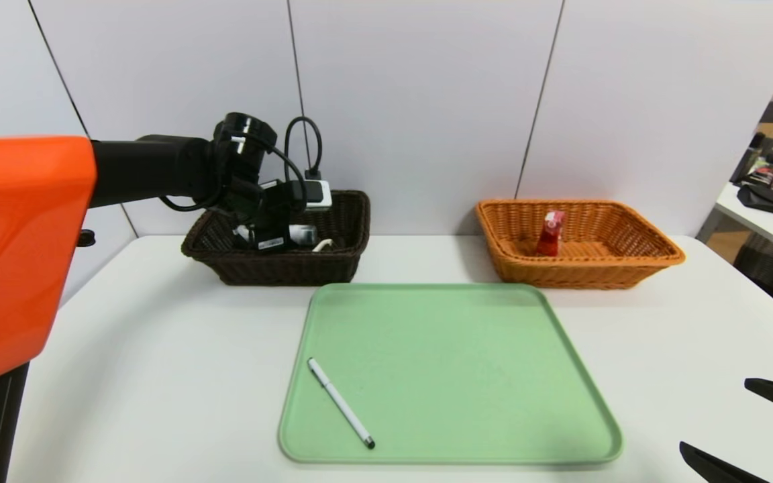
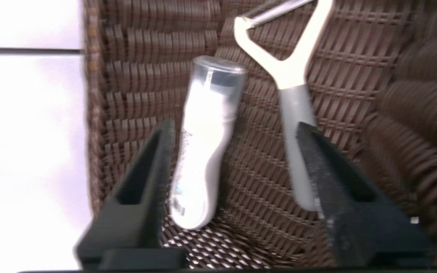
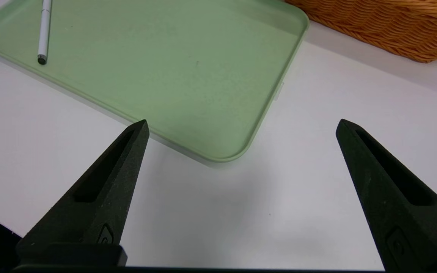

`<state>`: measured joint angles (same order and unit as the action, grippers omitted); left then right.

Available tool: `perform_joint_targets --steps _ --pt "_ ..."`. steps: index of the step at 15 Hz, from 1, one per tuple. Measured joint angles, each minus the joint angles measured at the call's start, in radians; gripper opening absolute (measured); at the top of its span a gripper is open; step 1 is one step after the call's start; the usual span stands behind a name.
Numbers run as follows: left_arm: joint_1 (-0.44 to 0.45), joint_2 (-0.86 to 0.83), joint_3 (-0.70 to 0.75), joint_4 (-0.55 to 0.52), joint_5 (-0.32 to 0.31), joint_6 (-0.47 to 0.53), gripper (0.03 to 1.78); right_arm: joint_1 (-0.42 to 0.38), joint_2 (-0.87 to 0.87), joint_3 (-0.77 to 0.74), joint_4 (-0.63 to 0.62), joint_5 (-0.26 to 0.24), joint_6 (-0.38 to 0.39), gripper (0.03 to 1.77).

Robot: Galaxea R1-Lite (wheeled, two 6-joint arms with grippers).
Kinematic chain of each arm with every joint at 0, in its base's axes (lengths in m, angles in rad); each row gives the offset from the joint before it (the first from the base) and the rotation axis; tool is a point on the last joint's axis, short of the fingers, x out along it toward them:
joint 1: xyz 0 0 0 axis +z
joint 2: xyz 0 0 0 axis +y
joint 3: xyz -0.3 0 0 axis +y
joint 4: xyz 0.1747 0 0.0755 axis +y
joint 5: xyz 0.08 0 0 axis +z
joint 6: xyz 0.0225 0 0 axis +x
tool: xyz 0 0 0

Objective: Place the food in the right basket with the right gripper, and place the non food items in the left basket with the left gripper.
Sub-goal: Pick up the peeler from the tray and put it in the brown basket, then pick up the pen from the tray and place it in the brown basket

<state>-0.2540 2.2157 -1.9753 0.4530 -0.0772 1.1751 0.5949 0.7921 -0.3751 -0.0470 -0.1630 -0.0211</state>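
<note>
Left gripper [image 2: 233, 131] spread over dark woven basket [image 2: 264, 178]; smooth white tube [image 2: 203, 151] loose between fingers.

Right gripper [image 3: 241, 127] spread, parked near right.

Head cam overlooks table; wrist cams close; tray [image 1: 450, 376] shared w/ right.

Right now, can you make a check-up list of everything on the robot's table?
Surface: white table, green tray in the middle.
Job's things: white pen on the tray; white bottle and peeler lying in the dark basket; red packet in the orange basket.
Clutter: nothing seen.
Grippers: left gripper over the dark basket, fingers apart, holding nothing; right gripper open over bare table.
Cables: black loop on the left wrist.
Surroundings: white wall panels; another table on the right.
</note>
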Motion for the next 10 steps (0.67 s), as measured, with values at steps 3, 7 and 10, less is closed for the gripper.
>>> perform_joint_targets --steps 3,7,10 --pt "-0.002 -0.051 0.0 0.015 -0.023 0.0 1.36 0.0 0.0 0.0 0.0 0.0 0.0 1.7" --pt "-0.016 -0.156 0.001 0.051 -0.037 -0.005 1.49 0.0 -0.003 0.001 0.0 0.001 0.0 1.7" --pt "-0.032 -0.247 0.006 0.089 -0.037 -0.038 1.56 0.0 -0.003 0.001 0.0 0.001 -0.001 1.7"
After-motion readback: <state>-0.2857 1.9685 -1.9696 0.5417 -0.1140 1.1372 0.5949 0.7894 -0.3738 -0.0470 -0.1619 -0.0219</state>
